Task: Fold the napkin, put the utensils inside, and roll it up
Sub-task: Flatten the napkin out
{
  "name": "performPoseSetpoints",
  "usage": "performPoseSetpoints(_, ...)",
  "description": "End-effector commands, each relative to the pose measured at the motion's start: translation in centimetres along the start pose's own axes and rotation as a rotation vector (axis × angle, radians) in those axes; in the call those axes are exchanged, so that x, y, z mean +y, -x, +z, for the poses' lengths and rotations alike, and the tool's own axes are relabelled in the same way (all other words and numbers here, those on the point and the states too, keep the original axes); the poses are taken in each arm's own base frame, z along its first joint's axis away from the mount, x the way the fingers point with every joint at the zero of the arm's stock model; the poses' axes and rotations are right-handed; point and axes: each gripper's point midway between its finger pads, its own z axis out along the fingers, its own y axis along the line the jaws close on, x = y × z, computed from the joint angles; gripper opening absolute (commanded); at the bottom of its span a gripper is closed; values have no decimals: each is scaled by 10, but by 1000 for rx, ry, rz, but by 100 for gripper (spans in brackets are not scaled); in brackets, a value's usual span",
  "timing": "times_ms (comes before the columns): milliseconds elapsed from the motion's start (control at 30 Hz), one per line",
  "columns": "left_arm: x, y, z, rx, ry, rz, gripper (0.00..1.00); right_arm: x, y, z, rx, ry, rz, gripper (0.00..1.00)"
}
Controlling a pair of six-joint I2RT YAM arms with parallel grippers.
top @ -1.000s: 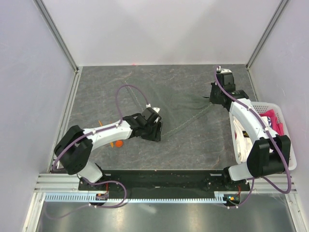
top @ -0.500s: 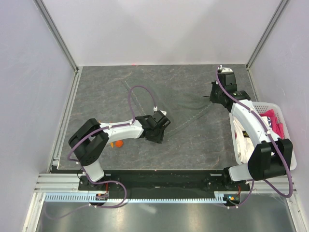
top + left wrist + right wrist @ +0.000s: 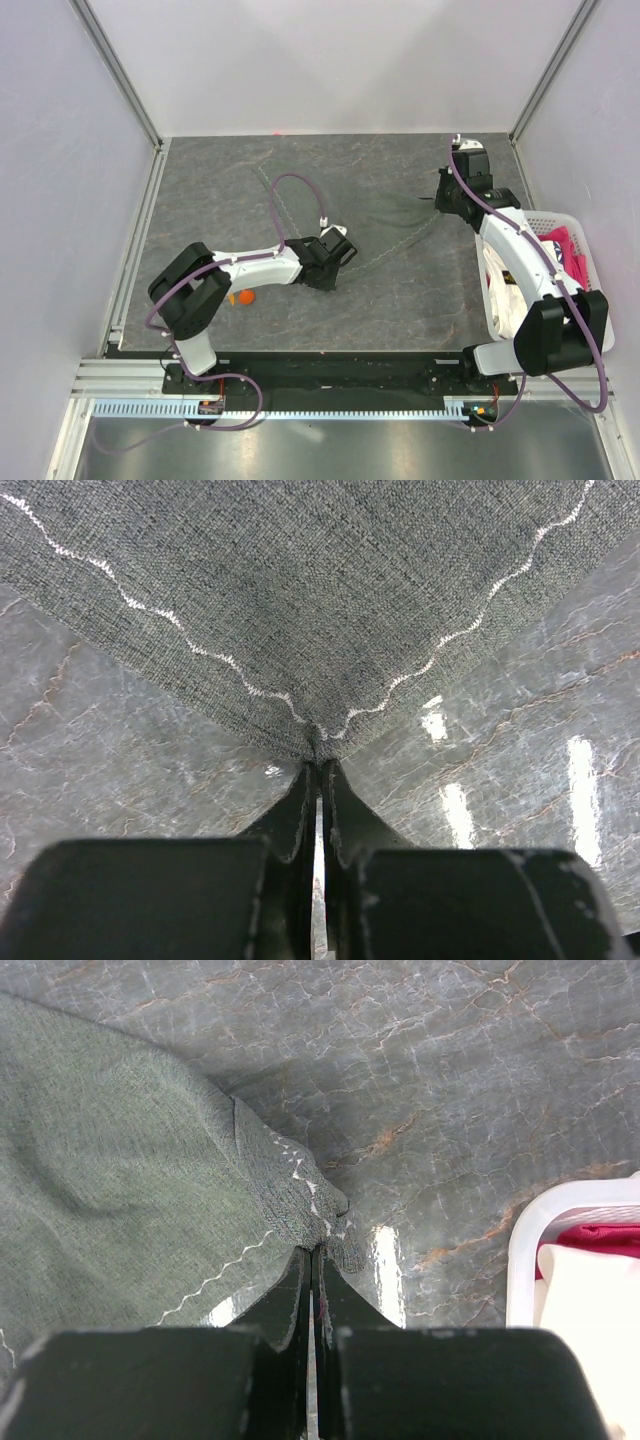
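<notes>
The dark grey napkin lies spread on the grey table, its pale wavy hem showing in both wrist views. My left gripper is shut on the napkin's near corner, fingertips pinched together low at the table. At the far right my right gripper is shut on another corner of the napkin, which bunches up at its tips. Two orange utensils peek out beside the left forearm, mostly hidden by it.
A white basket with pink and white fabrics stands at the right edge, beside the right arm; its rim shows in the right wrist view. White walls enclose the table on three sides.
The left gripper shifted a little to the right and closed onto the napkin's near corner. The right arm stayed where it was, still shut on its corner.
</notes>
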Motion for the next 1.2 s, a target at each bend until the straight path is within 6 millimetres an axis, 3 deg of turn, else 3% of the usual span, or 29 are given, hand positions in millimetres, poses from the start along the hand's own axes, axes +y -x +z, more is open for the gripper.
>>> performPoseSetpoints(0,3,47,-23,-170,-2,-53,2,3,20,-20,-62,24,19,0)
performPoseSetpoints(33,10,61,-33,-204,-5,-74,2,4,23,-22,-67,31,20,0)
performPoseSetpoints(100,15,92,-71,-307,-55,-104,2,8,32,-30,-81,49,26,0)
performPoseSetpoints(167,34,116,-100,-389,-62,-126,2,12,41,-40,-103,74,36,0)
performPoseSetpoints(200,40,132,-131,-471,-79,-132,2,16,50,-48,-124,93,41,0)
performPoseSetpoints(267,61,147,-164,-558,-19,-99,2,22,64,-66,-171,132,50,0)
performPoseSetpoints(300,67,161,-200,-644,-23,-106,2,29,74,-78,-199,175,53,0)
performPoseSetpoints(333,74,166,-217,-680,-9,-109,2,33,81,-88,-223,200,55,0)
performPoseSetpoints(367,83,167,-232,-704,18,-95,2,33,91,-105,-268,217,68,0)
performPoseSetpoints(400,88,174,-268,-785,7,-111,2,46,102,-124,-301,294,65,0)
performPoseSetpoints(467,100,176,-303,-856,25,-110,2,53,117,-161,-377,363,81,0)
performPoseSetpoints(533,109,175,-352,-953,13,-129,2,61,135,-201,-459,439,83,0)
performPoseSetpoints(667,126,168,-430,-1103,-5,-149,2,63,160,-291,-635,544,102,0)
performPoseSetpoints(700,130,167,-457,-1160,-21,-164,2,62,169,-319,-690,568,112,0)
performPoseSetpoints(833,137,158,-525,-1290,-77,-168,2,61,185,-388,-823,645,132,0)
performPoseSetpoints(900,137,158,-547,-1336,-102,-161,2,63,192,-400,-853,668,139,0)
performPoseSetpoints(967,135,165,-550,-1344,-93,-147,2,63,200,-386,-837,644,157,0)
performPoseSetpoints(1033,129,179,-534,-1310,-69,-127,2,65,205,-363,-805,619,165,0)
performPoseSetpoints(1067,127,187,-527,-1305,-50,-109,2,68,208,-341,-771,601,170,0)
performPoseSetpoints(1100,121,200,-504,-1257,-20,-86,2,69,210,-323,-752,581,174,0)
performPoseSetpoints(1167,118,216,-482,-1221,31,-56,2,74,213,-286,-701,555,166,0)
